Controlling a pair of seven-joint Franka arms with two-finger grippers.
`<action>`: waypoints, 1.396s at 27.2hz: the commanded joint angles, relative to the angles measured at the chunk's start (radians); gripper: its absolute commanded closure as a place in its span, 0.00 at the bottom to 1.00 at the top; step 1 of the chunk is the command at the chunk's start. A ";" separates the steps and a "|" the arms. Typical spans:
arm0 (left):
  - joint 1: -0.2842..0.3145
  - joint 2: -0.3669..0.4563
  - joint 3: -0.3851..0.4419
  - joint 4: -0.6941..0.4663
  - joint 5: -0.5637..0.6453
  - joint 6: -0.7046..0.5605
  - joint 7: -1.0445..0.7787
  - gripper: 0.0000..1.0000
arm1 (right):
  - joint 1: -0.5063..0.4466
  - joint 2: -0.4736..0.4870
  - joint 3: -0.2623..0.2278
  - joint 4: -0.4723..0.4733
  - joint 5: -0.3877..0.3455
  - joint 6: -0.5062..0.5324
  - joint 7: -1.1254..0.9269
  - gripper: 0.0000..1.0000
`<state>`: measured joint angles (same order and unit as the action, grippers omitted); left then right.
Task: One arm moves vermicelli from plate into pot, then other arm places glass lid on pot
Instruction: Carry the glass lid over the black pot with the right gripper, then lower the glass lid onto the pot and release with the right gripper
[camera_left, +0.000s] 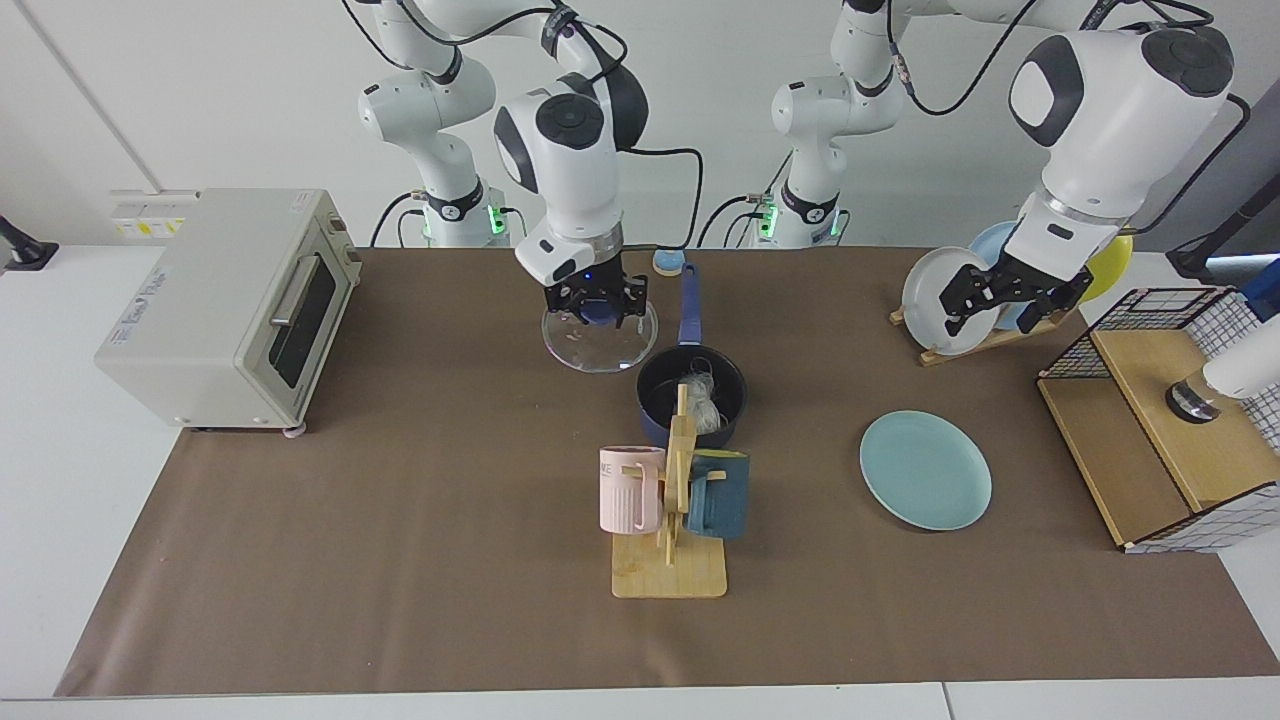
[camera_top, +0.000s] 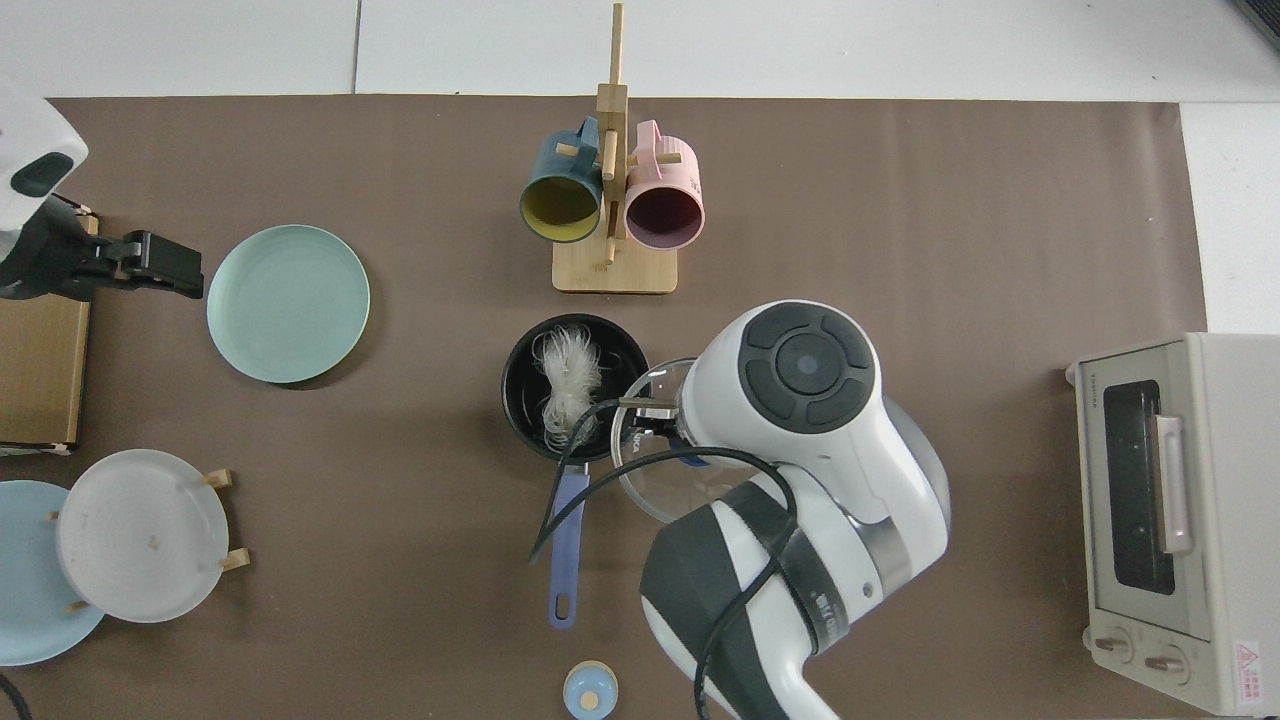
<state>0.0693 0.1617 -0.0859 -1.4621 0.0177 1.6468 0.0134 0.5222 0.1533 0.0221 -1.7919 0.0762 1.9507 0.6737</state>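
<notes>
Here the vermicelli lies inside the pot, a loose white tangle on the black floor, so the first half of the task looks done. The pot stands near the middle of the bench, its long handle pointing toward the robots' edge, just behind the mug rack. The teal plate lies bare, well apart from the pot, toward the bench's end on the left arm's side.

The right tool is clamped on the blue knob of the glass lid and carries the lid in the air just beside the pot, on the side toward the toaster oven; from above, the lid's rim overlaps the pot's edge. The left tool hangs with fingers spread and empty in front of the plate stand, waiting.

By judgement, the lid is rigid, smooth and breakable, and heavy for its knob: the knob is the only sound hold, and the disc may tilt about it. It wants lowering level and centred; the soft, light noodles sit low and should not foul the rim.
</notes>
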 joint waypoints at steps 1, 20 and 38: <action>-0.002 -0.070 0.040 -0.092 -0.044 0.011 0.083 0.00 | 0.065 0.095 -0.005 0.117 -0.026 -0.007 0.150 0.92; -0.003 -0.088 0.044 -0.110 -0.036 0.016 -0.022 0.00 | 0.119 0.390 -0.011 0.468 -0.059 -0.030 0.299 0.93; -0.006 -0.088 0.029 -0.107 -0.033 0.005 -0.035 0.00 | 0.122 0.433 -0.007 0.488 -0.064 0.004 0.305 0.93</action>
<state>0.0666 0.1050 -0.0627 -1.5355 -0.0098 1.6490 -0.0092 0.6397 0.5714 0.0104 -1.3316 0.0335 1.9507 0.9389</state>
